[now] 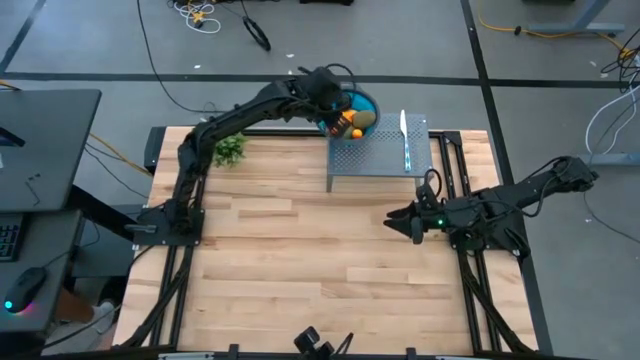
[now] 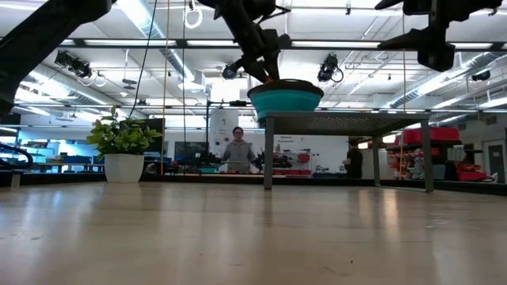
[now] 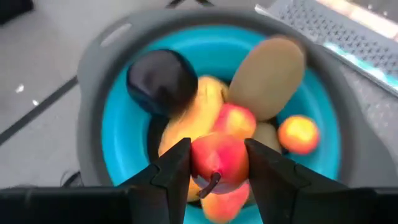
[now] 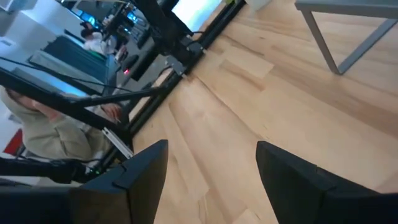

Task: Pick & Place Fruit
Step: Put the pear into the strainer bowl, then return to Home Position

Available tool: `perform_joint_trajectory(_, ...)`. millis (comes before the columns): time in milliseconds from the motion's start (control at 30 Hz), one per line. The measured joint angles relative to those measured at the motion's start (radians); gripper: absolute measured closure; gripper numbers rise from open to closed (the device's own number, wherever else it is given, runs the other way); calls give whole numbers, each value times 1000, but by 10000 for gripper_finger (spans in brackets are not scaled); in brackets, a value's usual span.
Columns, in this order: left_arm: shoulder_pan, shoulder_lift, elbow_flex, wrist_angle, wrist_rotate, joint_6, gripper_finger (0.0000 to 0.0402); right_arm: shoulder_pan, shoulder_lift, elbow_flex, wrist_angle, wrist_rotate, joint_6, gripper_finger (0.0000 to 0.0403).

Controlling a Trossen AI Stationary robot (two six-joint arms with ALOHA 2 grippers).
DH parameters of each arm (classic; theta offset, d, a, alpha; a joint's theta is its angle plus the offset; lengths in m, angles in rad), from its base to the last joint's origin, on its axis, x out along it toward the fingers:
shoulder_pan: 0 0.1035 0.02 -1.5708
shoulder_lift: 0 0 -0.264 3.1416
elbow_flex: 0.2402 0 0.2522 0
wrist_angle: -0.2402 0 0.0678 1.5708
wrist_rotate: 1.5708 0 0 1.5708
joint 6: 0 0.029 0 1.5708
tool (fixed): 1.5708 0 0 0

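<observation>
The left tool reaches over a round teal bowl with a grey rim, which sits at the far corner of a perforated grey metal stand on the pale wood-plank bench. Its two dark, blunt fingers are clamped on a small, smooth red-orange fruit with a thin dark stem, held just above the rest of the pile. Below it in the bowl lie an oblong yellow piece, a matte brown-green oval leaning on the far wall, a glossy dark round fruit beside it, and another small orange-red ball near the rim; a second brown-green piece is mostly hidden under the others. A slim pale-handled knife lies flat on the stand's mesh top, well apart from the bowl. A leafy green plant in a white pot stands on the bench just beside the left arm. The right tool hovers over bare planks near the bench's right side, its flat dark fingers spread apart and holding nothing.
</observation>
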Motion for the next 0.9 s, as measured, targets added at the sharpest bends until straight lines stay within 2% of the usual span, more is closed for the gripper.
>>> perform_joint_trajectory(300, 0, 58, -2, 0, 56, -10, 209, -1, 0, 0, 12, -1, 21, 151)
perform_joint_trajectory(533, -6, 56, -2, 15, 62, -20, 169, -1, 0, 0, 11, -11, 16, 151)
perform_joint_trajectory(700, -6, 55, -2, 12, 110, -25, 138, -1, 0, 0, -7, -18, 8, 151)
perform_joint_trajectory(800, -1, 50, 29, -49, 150, -30, 125, -1, -1, 0, -32, -68, -25, 151)
perform_joint_trajectory(900, 4, 38, 95, -163, 161, -31, 121, -9, -9, 0, -73, -180, -36, 151)
